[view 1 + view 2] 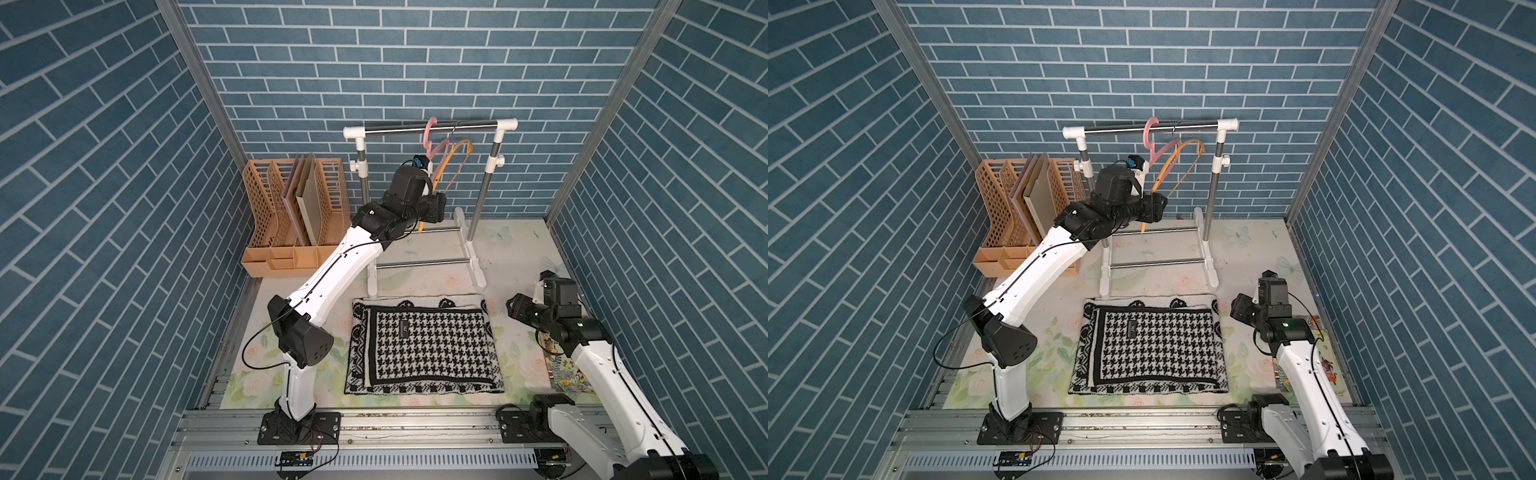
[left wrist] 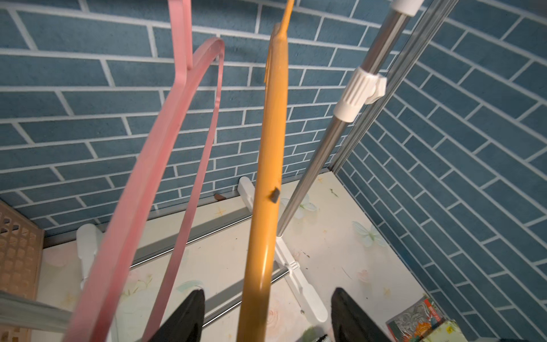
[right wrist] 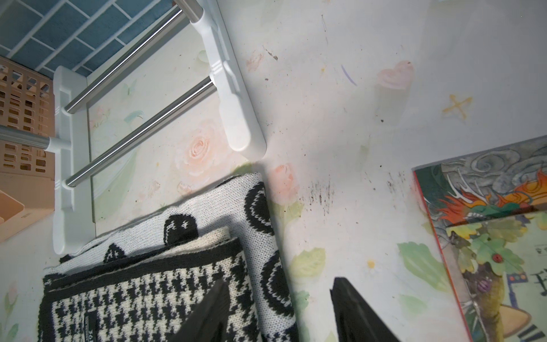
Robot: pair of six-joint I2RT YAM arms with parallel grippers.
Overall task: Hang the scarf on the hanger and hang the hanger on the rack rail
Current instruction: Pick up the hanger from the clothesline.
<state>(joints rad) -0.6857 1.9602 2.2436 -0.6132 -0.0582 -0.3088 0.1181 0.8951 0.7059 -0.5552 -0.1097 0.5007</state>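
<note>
Both the left fingers (image 2: 189, 316), straddling the mustard-yellow plastic hanger (image 2: 268, 148) near the surface's (image 2: 340, 251) back edge, and the right fingers (image 3: 355, 314), just right of the black-and-white houndstooth knitted scarf (image 3: 142, 296) lying mid-surface, stand apart; the left should close squarely.

Orange hanger (image 1: 445, 166) lower end visible below left gripper. Book (image 1: 565, 380) at table (image 1: 515, 249) right edge half under right arm (image 1: 602, 374). Scarf (image 1: 424, 349) label unreadable.

The folded black-and-white houndstooth scarf (image 1: 424, 345) lies flat on the table (image 1: 511, 257); the yellow hanger (image 2: 268, 177) hangs from the rail (image 1: 395, 129).
</note>
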